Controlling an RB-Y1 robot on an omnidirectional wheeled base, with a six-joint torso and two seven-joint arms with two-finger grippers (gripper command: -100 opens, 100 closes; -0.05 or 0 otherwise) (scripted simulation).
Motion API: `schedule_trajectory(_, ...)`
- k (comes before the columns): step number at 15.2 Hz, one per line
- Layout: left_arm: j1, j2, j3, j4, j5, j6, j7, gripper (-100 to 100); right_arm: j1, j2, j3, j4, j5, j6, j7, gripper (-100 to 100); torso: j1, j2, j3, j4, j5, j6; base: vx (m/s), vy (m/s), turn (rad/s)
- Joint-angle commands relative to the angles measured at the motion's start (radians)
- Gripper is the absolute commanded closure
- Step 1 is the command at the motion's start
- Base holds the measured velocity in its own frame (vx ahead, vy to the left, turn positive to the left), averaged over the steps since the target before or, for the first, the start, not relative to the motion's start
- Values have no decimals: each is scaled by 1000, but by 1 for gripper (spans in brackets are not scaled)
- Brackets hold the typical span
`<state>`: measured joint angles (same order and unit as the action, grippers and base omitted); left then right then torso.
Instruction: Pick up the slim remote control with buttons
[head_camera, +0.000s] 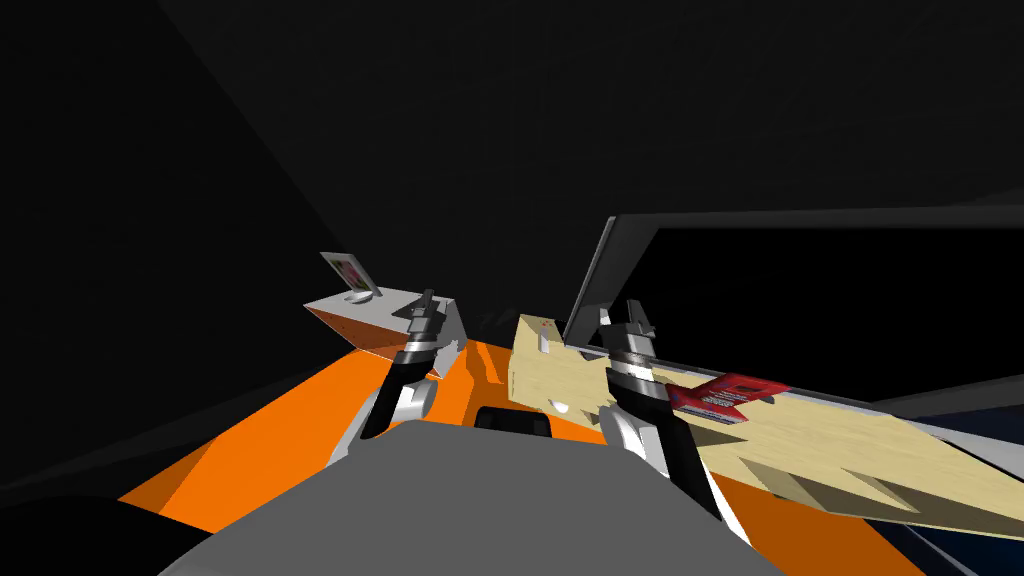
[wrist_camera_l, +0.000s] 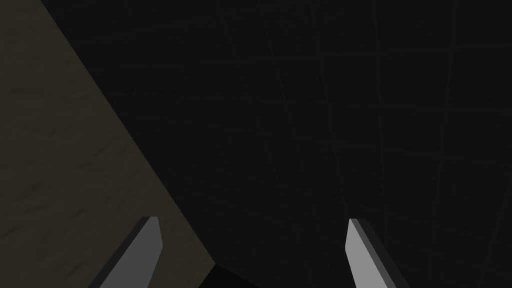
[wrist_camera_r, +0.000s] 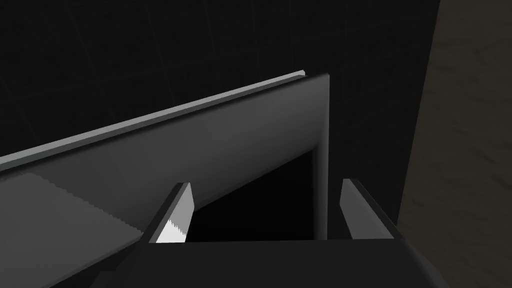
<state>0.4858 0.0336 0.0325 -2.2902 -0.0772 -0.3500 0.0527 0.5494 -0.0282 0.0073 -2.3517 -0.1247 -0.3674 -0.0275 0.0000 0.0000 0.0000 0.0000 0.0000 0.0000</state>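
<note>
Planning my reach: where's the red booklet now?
Head view: red booklet lies on the wooden stand, just right of the right arm, in front of the TV.

Pale wooden tabletop (head_camera: 820, 450): right of grey boxy cabinet (head_camera: 385, 315), orange floor (head_camera: 300, 420) between.
Grey-framed flat screen (head_camera: 800, 300): upright on tabletop, along its rear.
Red printed booklet (head_camera: 725, 395): on tabletop, before screen.
Small framed picture (head_camera: 345, 270): on cabinet.

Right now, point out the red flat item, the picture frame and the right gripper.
red flat item (head_camera: 728, 393): head view, its top face.
picture frame (head_camera: 348, 271): head view, middle of its picture.
right gripper (wrist_camera_r: 266, 183): right wrist view, midway between its fingertips.
</note>
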Motion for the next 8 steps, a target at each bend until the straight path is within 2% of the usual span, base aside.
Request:
schedule_trajectory(1,0,0,0,0,0,0,0,0,-5,-47,-8,28,-14,22,-12,-100,0,0,0,0,0,0,0,44,37)
schedule_trajectory(2,0,0,0,0,0,0,0,0,-5,-47,-8,28,-14,22,-12,-100,2,0,0,0,0,0,-7,78,40)
schedule_trajectory(4,0,0,0,0,0,0,0,0,-13,-90,-19,69,-36,54,-29,-100,6,0,0,0,1,0,-11,120,40)
schedule_trajectory(5,0,0,0,0,0,0,0,0,-13,-90,-19,69,-36,54,-29,-100,8,1,0,0,2,0,-6,122,25)
schedule_trajectory(7,0,0,0,0,0,0,0,0,-23,-134,-35,123,-66,99,-53,-100,8,0,0,0,2,0,-11,130,47)
schedule_trajectory(8,0,0,0,0,0,0,0,0,-23,-134,-35,126,-66,99,-53,-100,10,1,0,0,2,0,-8,142,44)
